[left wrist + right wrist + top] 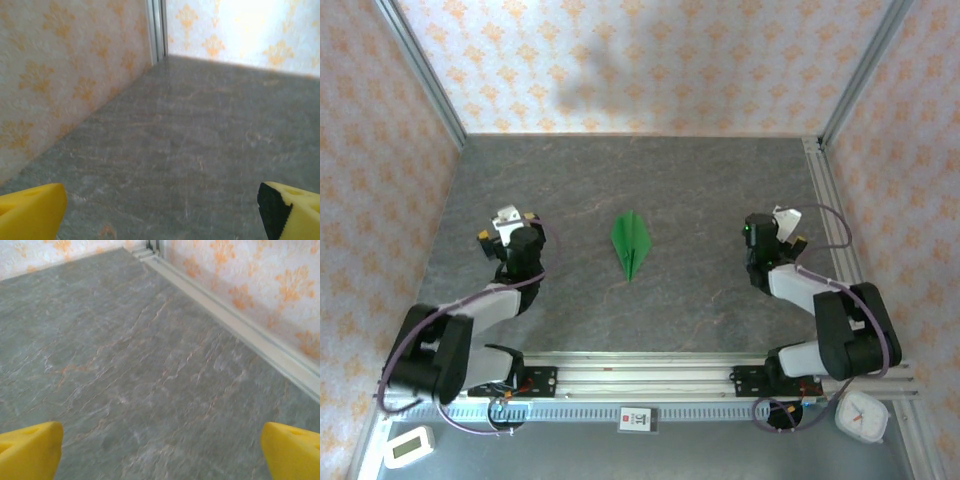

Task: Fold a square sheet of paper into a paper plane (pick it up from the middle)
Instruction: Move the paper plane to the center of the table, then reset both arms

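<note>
**A:** Where did the paper plane [631,243] lie?

**B:** Flat on the grey table [720,180], at the middle of the overhead frame. It was a slim green dart with a centre crease. Its point aimed toward the bottom of the frame and its wider tail toward the top.

**A:** Was either arm touching it?

**B:** No. The left gripper [506,220] sat at the left of the frame and the right gripper [778,222] at the right. Both were well apart from the plane, which lay between them.

**A:** And the jaws?

**B:** Both pairs stood wide apart with nothing between them. In the left wrist view the yellow fingertips [30,210] showed only at the two bottom corners, with bare stone-patterned table between. The right wrist view was the same, with one yellow fingertip [292,450] in each lower corner.

**A:** Anything else around?

**B:** Orange-patterned wallpaper [620,60] closed in the table on three sides. A small white clock [861,415] lay at the lower right of the overhead frame, and a white device [408,446] at the lower left.
</note>
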Tool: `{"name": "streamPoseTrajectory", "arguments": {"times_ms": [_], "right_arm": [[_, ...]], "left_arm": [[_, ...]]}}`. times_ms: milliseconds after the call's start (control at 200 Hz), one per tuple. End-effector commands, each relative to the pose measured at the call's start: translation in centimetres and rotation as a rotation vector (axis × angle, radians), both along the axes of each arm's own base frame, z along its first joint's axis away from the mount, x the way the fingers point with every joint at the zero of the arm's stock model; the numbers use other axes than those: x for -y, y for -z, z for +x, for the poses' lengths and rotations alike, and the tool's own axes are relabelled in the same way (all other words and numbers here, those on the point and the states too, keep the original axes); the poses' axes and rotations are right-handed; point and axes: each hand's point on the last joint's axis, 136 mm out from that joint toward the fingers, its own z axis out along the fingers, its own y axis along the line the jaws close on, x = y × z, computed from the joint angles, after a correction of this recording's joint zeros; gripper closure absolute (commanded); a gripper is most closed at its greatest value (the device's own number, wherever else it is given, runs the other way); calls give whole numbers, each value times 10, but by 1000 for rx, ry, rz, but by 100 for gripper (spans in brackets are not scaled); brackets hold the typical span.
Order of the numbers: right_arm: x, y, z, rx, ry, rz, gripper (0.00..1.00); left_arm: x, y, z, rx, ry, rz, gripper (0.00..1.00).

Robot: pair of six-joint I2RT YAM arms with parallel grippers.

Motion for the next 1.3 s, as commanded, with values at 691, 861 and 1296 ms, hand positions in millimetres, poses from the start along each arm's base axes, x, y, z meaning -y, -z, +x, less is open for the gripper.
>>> {"name": "streamPoseTrajectory", "arguments": {"times_ms": [691,861,1296], "right_arm": [[1,-26,7,392,-228,-10,0],[4,-30,3,412,-202,-17,0],[2,-30,5,410,-218,-12,0]], "left_arm": [[1,0,21,243,210,-71,0],[6,-3,19,247,233,-56,0],[8,-2,21,239,244,-57,0]]}}
